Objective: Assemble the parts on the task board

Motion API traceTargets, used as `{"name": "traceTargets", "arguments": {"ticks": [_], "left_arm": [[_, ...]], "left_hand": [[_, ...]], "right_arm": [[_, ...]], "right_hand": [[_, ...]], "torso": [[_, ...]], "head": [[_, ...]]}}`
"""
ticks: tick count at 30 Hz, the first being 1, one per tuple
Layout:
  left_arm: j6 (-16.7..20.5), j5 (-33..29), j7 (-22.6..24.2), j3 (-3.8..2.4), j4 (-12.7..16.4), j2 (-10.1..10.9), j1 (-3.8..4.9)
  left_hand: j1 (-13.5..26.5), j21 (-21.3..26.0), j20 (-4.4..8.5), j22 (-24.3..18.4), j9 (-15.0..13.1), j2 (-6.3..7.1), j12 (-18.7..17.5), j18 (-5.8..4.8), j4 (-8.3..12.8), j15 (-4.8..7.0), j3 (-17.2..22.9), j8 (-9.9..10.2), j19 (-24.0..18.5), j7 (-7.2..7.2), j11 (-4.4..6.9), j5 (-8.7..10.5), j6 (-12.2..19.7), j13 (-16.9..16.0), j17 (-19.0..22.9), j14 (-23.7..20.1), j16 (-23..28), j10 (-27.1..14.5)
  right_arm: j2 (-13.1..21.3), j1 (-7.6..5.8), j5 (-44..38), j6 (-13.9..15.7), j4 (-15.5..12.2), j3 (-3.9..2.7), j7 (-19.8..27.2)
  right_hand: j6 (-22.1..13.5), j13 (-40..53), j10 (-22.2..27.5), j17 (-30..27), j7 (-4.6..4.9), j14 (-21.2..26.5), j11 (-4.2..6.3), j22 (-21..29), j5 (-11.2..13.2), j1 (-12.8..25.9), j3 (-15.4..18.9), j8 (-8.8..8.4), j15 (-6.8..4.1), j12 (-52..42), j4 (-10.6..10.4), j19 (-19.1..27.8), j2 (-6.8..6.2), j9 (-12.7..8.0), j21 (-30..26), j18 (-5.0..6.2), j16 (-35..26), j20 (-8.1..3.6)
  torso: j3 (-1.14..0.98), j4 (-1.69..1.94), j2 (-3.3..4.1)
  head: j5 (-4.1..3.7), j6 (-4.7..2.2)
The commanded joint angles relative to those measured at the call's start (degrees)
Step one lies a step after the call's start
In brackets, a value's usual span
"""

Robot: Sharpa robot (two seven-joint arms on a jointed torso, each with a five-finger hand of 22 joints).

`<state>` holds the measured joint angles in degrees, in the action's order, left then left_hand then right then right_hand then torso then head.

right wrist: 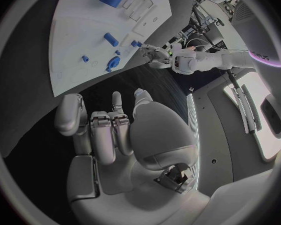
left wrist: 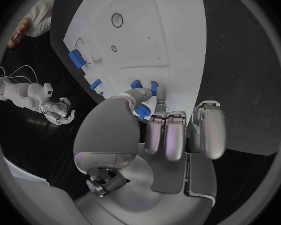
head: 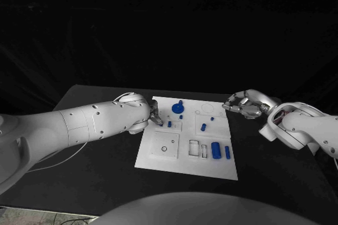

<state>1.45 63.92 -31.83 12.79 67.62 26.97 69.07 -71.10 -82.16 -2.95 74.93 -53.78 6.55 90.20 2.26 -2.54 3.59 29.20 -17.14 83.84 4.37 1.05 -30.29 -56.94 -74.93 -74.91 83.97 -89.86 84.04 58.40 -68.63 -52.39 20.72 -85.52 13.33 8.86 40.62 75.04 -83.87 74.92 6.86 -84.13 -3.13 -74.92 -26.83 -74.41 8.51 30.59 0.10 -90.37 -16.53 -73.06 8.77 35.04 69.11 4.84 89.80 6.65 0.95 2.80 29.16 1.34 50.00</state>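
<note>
**Left hand nearest the pegs**

On the black table (head: 92,95) lies the white board (head: 189,159). The left hand (head: 154,116) hovers at its left edge, fingers curled, grasping what looks like a small blue peg (head: 170,123). The right hand (head: 244,105), clenched and empty, sits off the far right corner.

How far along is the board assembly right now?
Early, by the look of it. Several blue parts lie loose on the task board; whether any are seated can't be told. The left hand is at the board's left edge by small pegs. The right hand hovers curled, holding nothing, off the right edge.
</note>
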Motion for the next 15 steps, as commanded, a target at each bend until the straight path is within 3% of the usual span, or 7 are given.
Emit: {"name": "traceTargets", "arguments": {"ticks": [1,15], "left_arm": [[-1.91,-1.7,-3.52,0.06,-0.34,-0.15,0.03],[-3.53,-0.97,-2.99,0.06,-1.15,-1.18,0.06]], "left_hand": [[-2.52,-0.29,0.31,12.5,-0.06,-1.93,-0.2,-0.32,0.2,0.29,-0.18,-0.32,1.55,-1.4,0.26,-0.33,-1.87,-15.07,-15.09,6.03,-0.14,5.96],[-2.54,-0.14,0.33,12.45,0.0,-1.93,-0.2,-0.28,0.22,0.3,-0.19,-0.29,1.46,-1.4,0.27,-0.37,-1.87,-15.07,-15.09,6.03,-0.14,5.96]], "right_arm": [[0.01,0.03,-0.13,-0.02,-0.05,0.0,0.46],[-0.14,0.04,-0.13,-0.15,-0.03,0.0,0.43]], "right_hand": [[-0.04,14.96,-6.13,15.08,-0.02,-5.87,0.1,-8.1,-0.3,-0.57,-0.14,-0.33,0.2,0.37,0.1,0.37,0.24,-0.06,-0.2,0.43,0.2,0.12],[-0.04,14.96,-6.13,15.08,-0.02,-5.87,0.1,-8.1,-0.3,-0.57,-0.14,-0.33,0.2,0.37,0.1,0.37,0.24,-0.06,-0.2,0.43,0.2,0.12]], "torso": [[0.01,0.04,-0.01],[0.0,0.01,-0.01]], "head": [[-0.08,0.0],[0.03,0.0]]}}
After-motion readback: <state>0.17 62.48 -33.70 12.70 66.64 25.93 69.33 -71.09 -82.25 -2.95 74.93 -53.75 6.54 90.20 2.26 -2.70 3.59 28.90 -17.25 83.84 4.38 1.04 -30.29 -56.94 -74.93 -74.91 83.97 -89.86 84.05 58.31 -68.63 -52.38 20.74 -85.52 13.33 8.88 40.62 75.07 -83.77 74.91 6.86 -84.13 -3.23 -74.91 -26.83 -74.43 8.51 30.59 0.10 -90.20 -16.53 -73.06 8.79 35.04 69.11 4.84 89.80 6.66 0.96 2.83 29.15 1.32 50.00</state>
